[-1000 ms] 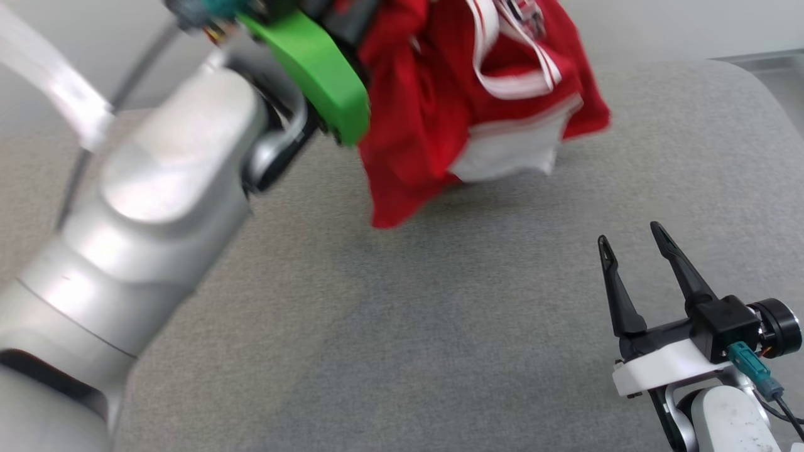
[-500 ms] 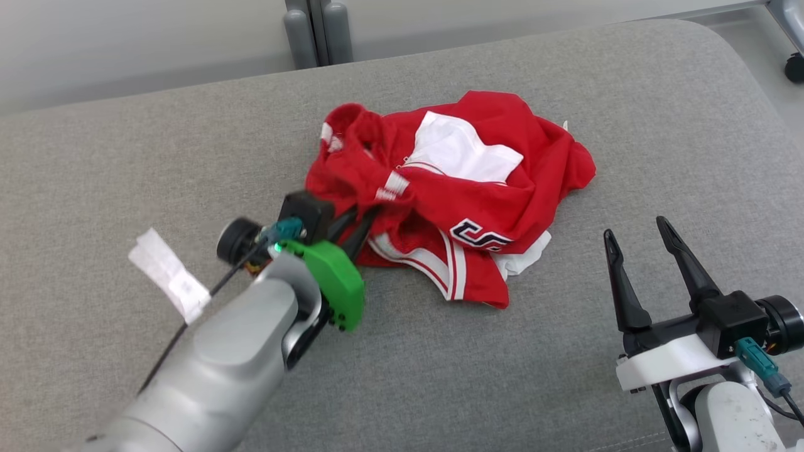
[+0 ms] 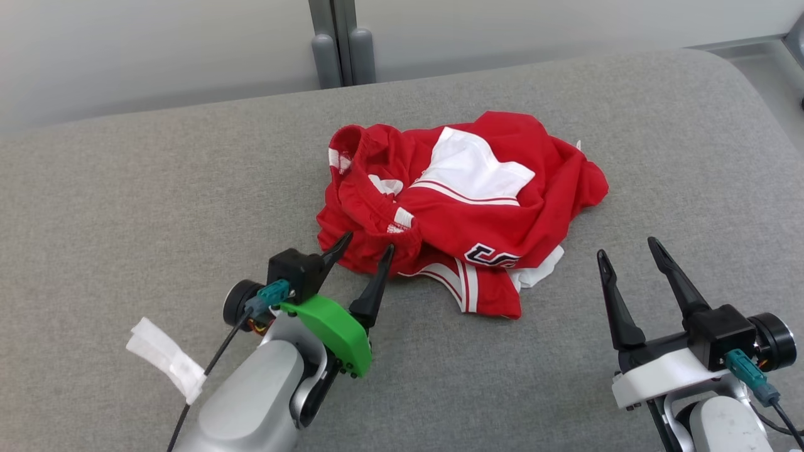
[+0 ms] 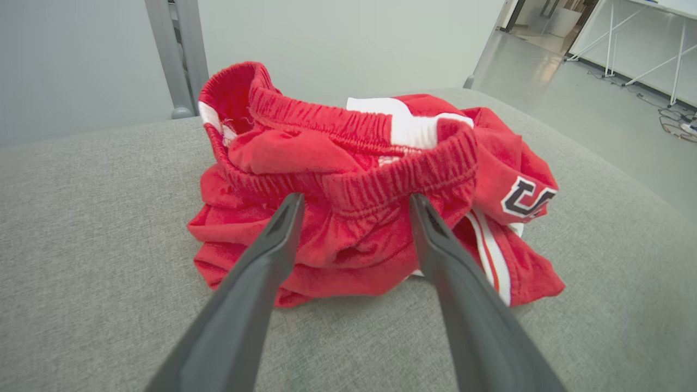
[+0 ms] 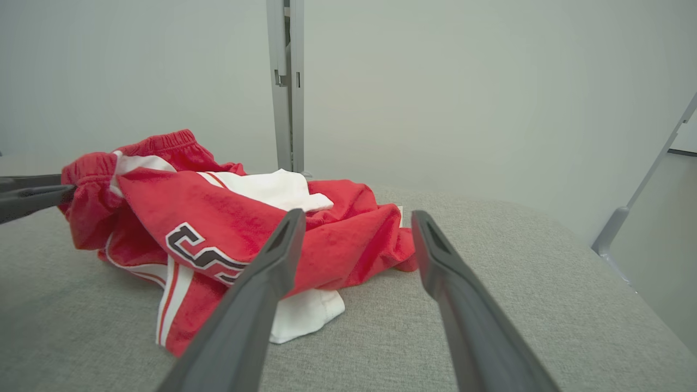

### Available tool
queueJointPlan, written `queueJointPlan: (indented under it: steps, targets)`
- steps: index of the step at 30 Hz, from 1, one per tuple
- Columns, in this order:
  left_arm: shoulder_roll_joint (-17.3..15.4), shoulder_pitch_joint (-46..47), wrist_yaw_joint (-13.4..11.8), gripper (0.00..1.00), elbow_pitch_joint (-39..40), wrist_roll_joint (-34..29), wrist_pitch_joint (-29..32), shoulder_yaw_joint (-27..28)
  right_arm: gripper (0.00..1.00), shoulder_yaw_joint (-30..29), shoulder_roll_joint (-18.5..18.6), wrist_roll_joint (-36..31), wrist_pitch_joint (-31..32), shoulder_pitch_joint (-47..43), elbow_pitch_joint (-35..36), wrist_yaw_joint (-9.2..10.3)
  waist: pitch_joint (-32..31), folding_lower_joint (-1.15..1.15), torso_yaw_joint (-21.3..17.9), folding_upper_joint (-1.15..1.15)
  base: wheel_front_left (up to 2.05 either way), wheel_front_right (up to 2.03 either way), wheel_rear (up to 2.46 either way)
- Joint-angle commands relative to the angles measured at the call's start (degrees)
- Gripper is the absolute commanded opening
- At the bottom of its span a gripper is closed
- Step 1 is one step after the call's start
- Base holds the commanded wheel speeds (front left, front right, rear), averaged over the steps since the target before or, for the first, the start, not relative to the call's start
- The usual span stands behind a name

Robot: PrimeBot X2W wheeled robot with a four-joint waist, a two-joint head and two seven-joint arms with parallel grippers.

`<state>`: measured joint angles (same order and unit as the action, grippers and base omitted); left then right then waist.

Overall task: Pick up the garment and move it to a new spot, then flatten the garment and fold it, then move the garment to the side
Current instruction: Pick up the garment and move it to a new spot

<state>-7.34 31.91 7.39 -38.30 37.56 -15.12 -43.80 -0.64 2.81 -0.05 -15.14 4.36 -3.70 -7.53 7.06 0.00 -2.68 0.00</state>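
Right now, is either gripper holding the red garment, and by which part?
Nothing is held. The left gripper stands open at the waistband of the red garment; the right gripper is open and apart from it.

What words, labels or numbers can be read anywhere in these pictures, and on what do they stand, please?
"U" followed by a second letter cut off by a fold, which cannot be told: black-and-white block lettering on the red shorts.
White tag: no print can be read on it; too small and blurred.
Nothing else in these views carries readable text.
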Motion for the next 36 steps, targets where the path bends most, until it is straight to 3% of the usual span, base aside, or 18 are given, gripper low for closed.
queueJointPlan:
  steps: [1,9,20,26,36]
  targets:
    - [-0.1,-2.2,0.0,1.00,1.4,-1.9,0.0,1.8,1.00,0.0,0.2,0.1,0.0,-0.9,-0.3,0.08,-1.6,0.00,0.9,0.00,0.00,0.00,0.00]
    - [-0.1,-15.1,-0.5,1.00,11.7,-11.1,0.0,15.1,1.00,-0.2,0.2,0.3,0.0,-3.3,-0.8,0.08,-5.3,0.00,2.1,0.00,0.00,0.00,0.00]
    - [3.0,-29.8,-0.7,1.00,22.6,-18.4,0.0,31.2,1.00,-1.1,0.2,1.2,0.0,-5.8,-0.9,0.08,-7.1,0.00,3.4,0.00,0.00,0.00,0.00]
    - [4.1,-33.5,-0.4,1.00,25.5,-20.2,0.0,35.2,1.00,-1.1,0.2,2.5,0.0,-7.0,-1.2,0.08,-7.4,0.00,3.9,0.00,0.00,0.00,0.00]
    - [4.4,-34.3,0.1,1.00,25.0,-21.1,0.0,35.2,1.00,-1.0,0.2,3.5,0.0,-6.9,-1.8,0.08,-7.3,0.00,4.1,0.00,0.00,0.00,0.00]
